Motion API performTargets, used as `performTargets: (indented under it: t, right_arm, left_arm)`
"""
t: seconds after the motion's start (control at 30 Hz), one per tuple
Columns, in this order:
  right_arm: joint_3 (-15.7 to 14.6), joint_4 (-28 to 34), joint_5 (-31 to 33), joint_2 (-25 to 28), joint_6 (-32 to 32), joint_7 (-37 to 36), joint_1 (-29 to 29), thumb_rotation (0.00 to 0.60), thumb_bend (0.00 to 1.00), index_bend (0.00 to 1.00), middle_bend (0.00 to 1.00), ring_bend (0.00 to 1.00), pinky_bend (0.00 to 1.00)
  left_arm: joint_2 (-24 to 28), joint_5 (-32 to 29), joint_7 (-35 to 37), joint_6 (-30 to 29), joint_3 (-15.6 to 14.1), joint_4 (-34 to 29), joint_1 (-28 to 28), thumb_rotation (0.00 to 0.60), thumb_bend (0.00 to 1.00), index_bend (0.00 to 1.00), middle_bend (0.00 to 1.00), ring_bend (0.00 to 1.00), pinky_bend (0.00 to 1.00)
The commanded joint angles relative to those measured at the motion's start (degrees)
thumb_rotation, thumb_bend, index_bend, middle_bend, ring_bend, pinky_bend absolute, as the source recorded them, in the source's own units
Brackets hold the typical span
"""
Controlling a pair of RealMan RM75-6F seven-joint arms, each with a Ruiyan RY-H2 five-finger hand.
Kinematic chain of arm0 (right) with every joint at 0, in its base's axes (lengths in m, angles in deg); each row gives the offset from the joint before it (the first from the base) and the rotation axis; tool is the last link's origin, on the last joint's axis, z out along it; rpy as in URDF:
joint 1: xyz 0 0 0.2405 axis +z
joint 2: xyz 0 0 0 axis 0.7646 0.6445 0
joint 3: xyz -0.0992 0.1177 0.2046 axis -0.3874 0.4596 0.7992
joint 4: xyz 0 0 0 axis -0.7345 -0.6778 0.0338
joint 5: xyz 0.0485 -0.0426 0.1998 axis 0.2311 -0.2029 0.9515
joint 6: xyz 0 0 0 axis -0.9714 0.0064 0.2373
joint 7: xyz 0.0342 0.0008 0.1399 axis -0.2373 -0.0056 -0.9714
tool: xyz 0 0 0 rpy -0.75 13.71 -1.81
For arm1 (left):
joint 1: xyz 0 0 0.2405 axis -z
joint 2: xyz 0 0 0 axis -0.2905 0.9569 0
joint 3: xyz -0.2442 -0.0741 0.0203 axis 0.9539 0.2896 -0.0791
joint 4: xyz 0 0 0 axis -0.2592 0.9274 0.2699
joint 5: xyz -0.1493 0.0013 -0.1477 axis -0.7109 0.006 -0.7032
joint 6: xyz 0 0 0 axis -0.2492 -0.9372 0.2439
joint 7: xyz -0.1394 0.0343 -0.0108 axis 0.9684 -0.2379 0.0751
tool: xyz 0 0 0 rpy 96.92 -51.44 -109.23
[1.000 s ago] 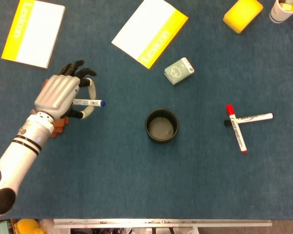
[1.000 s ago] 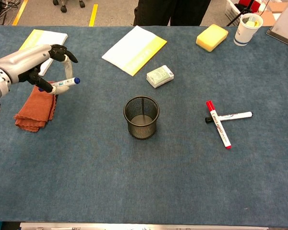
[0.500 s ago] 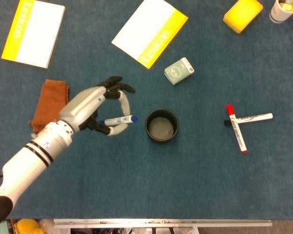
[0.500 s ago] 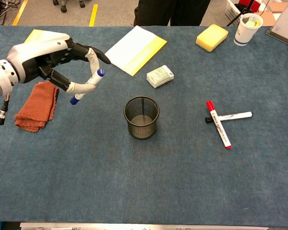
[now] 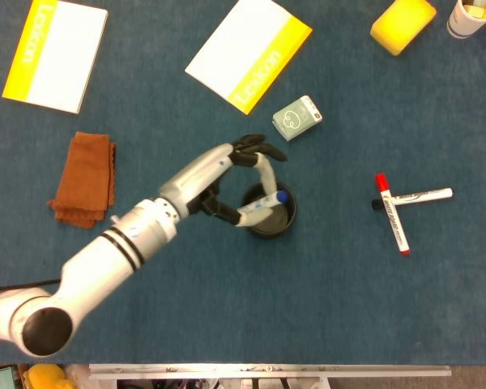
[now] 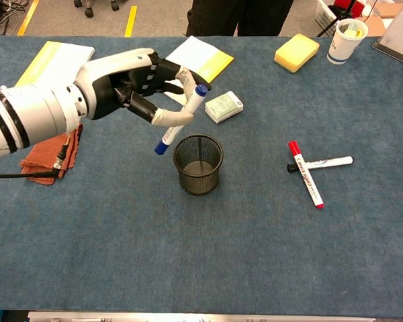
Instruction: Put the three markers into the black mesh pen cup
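My left hand pinches a blue-capped white marker between thumb and finger. The marker hangs tilted just above the left rim of the black mesh pen cup, which stands at the table's middle. A red-capped marker and a black-capped marker lie crossed on the cloth at the right. My right hand shows in neither view.
An orange cloth lies at the left. Two white and yellow booklets lie at the back, with a small green box behind the cup. A yellow sponge and a paper cup stand at the back right.
My left hand has carried the blue marker rightward from above the orange cloth to the pen cup, and the marker has tipped from level toward upright.
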Motion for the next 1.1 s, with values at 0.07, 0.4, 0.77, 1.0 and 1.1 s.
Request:
performTargets:
  t: [0.07, 0.4, 0.77, 1.0, 1.1]
  right_arm:
    - [0.03, -0.05, 0.09, 0.1, -0.1, -0.12, -0.07, 0.6, 0.3, 0.2, 0.19, 0.1, 0.28]
    - [-0.04, -0.02, 0.24, 0.55, -0.2, -0.39, -0.26, 0.6, 0.3, 0.2, 0.19, 0.1, 0.28]
    - [-0.02, 0.17, 0.23, 0.81, -0.5, -0.46, -0.44, 0.6, 0.3, 0.2, 0.19, 0.1, 0.28]
    - [-0.02, 0.14, 0.31, 1.1, -1.05, -0.68, -0.84, 0.6, 0.3, 0.2, 0.19, 0.1, 0.28]
    - [-0.03, 0.11, 0.16, 1.12, -0.97, -0.75, -0.76, 0.6, 0.3, 0.2, 0.19, 0.1, 0.28]
  left_arm:
    - [-3.73, -3.7, -0.52, -1.3, 0.81, 1.61, 2.33, 0.6, 0.28, 0.62, 0.21, 0.03, 0.08]
    - [-11.29, -9.96, -2.99, -4.24, 1.4, 6.54, 6.05, 0.6, 0.28, 0.62, 0.21, 0.03, 0.08]
    - [-17.67, -10.36, -2.46, -7.44, 0.38, 13.17, 4.62, 0.6, 0.28, 0.62, 0.21, 0.03, 0.07]
    - [-19.17, -5.0, -1.45, -6.77, -2.0, 15.69, 2.2, 0.6, 0.28, 0.33, 0.09, 0.0, 0.02]
    - [-18.06, -1.5, -1.97, -6.11, -2.85, 16.35, 1.55, 0.6, 0.28, 0.15, 0.03, 0.0, 0.0]
